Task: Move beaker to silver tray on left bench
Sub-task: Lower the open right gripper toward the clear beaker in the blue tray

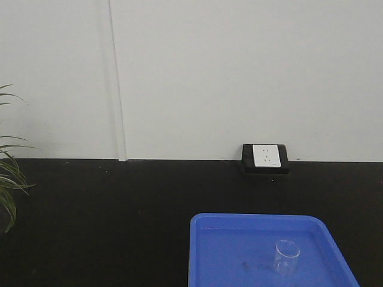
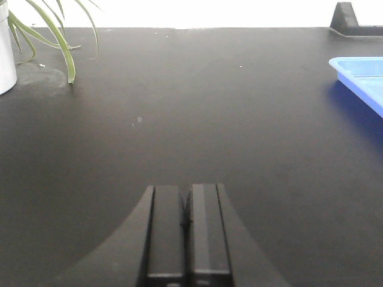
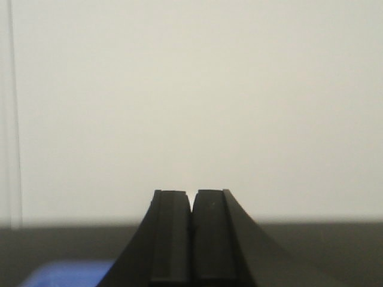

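The beaker, a small clear glass cylinder, stands upright in the blue plastic tray at the front right of the black benchtop. The silver tray is out of view. My left gripper is shut and empty, low over bare black benchtop, with the blue tray's corner far to its right. My right gripper is shut and empty, facing the white wall, with a blurred strip of the blue tray below left. Neither gripper shows in the front view.
A black wall socket box with a white faceplate sits at the bench's back edge. A plant's green leaves hang at the left; its white pot stands at the far left in the left wrist view.
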